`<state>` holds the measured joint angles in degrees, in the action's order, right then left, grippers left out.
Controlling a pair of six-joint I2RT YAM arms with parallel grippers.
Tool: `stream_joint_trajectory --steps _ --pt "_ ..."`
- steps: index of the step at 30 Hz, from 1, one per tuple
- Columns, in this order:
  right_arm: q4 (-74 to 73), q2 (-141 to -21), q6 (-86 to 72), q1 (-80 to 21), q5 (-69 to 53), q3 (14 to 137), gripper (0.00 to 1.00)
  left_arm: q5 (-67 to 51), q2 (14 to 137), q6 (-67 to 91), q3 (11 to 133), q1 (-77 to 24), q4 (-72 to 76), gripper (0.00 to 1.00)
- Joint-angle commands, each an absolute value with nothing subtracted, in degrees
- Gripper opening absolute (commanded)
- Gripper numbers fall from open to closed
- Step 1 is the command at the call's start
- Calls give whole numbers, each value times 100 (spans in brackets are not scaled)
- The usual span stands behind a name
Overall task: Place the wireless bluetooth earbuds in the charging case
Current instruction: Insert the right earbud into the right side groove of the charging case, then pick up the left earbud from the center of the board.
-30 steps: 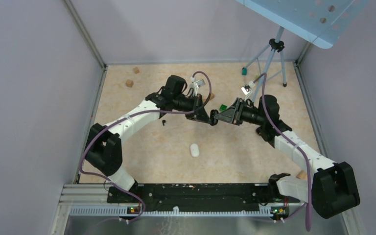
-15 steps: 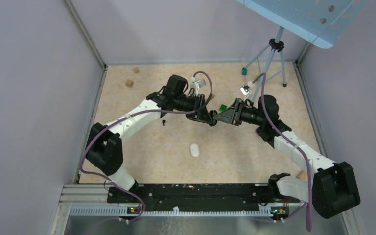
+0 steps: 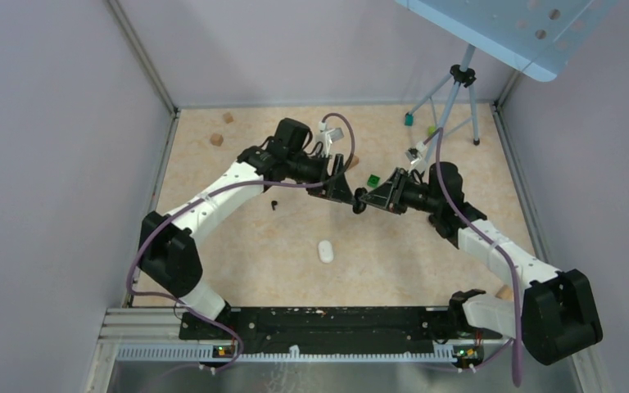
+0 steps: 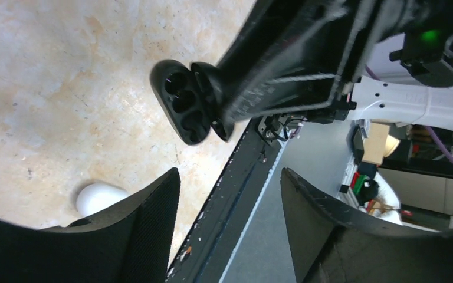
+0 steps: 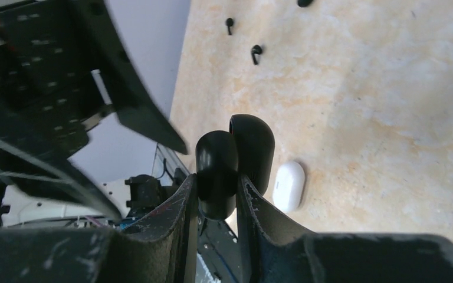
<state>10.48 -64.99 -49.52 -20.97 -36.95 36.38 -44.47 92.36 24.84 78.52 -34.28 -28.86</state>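
Black charging case (image 3: 359, 207), top view: pinched in the right jaws over the tabletop (image 3: 426, 262), left jaws just beside it.
Left jaws, left wrist view: spread wide, gripping nothing; case's sockets face them just ahead, white pod (image 4: 97, 197) down by one finger.
Right jaws, right wrist view: clamped tight on the case; earbuds (image 5: 255, 54) lie well beyond the tips.

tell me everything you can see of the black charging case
The black charging case is a small, smooth, rounded shell that looks like glossy plastic, hinged open into two halves lying side by side. Round wells show in its open face; whether they hold anything is unclear. It hangs above the table, pinched only by the right claw, its open face turned toward the open left claw.
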Motion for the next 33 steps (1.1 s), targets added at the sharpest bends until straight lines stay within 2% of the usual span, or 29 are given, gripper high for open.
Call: stream_joint_trajectory --steps 1,3,6,10,13,15,19,24,26,33 --pt "661 -6630 -4944 -2108 -3227 3632 0 -4425 8785 1833 8252 -3261 -3536 71" --pt "678 -6632 -4993 -2106 -3199 3609 0 -4152 8731 1769 8246 -3101 -3609 72" --pt "591 -6558 -4999 -2100 -3142 3626 0 -3299 8710 1972 8098 -2697 -3605 62" --pt "285 -6419 -4853 -2101 -3026 3706 0 -1729 9048 2178 8196 -2531 -3808 62" --pt "182 -6337 -4791 -2103 -2988 3700 0 -449 9527 2416 8367 -2500 -3930 44" --pt "136 -6305 -4774 -2103 -2988 3687 0 46 9884 2427 8452 -2434 -3929 39" --pt "87 -6221 -4770 -2101 -2980 3648 0 147 10506 2507 8463 -2213 -3496 35" --pt "18 -6117 -4721 -2104 -2927 3637 0 105 11158 2292 8852 -2229 -3158 25" --pt "-123 -6119 -4715 -2101 -2916 3602 0 -97 11386 1998 9153 -2388 -3184 26" --pt "-38 -6213 -4770 -2105 -3010 3578 0 797 12166 1567 10031 -2744 -3401 28"
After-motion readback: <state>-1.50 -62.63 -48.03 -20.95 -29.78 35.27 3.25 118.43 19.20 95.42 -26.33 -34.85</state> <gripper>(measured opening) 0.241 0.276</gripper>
